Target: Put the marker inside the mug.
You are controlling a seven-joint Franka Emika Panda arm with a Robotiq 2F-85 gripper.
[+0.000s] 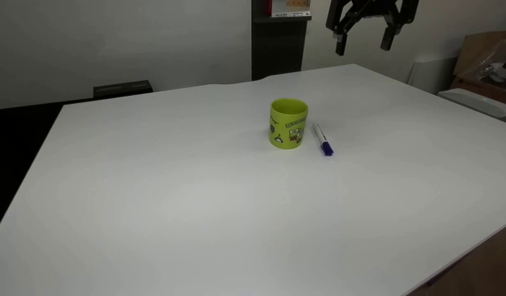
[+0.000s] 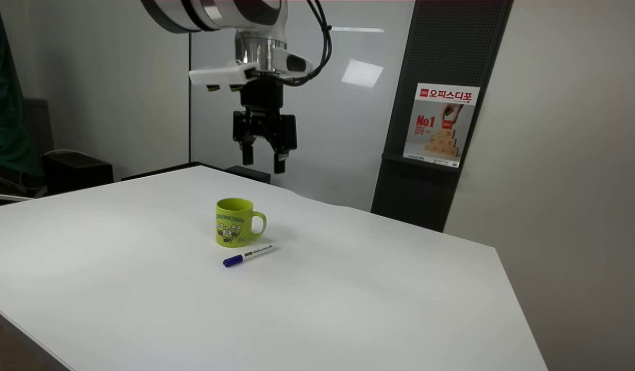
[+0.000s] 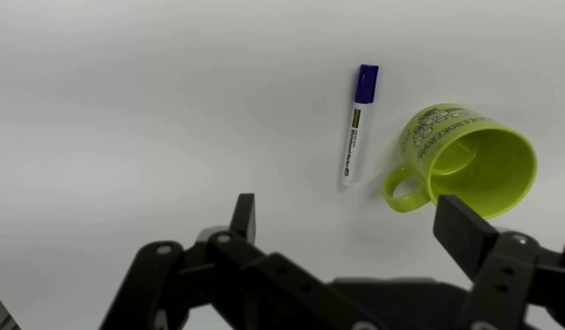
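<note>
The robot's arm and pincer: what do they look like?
The arm is rounded, whitish and dark-banded, with a shiny collar and looping black cables. The pincer is black and angular, with jointed sides and two blocky fingers.

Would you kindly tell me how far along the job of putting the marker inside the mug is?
Already done: no step of the transfer shows, though the mug stands upright, mouth open upward. In hand: nothing; the tool hangs open and empty above the table. Left: everything, namely gripping the marker, which lies flat on the table beside the mug, lifting it and lowering it inside.
</note>
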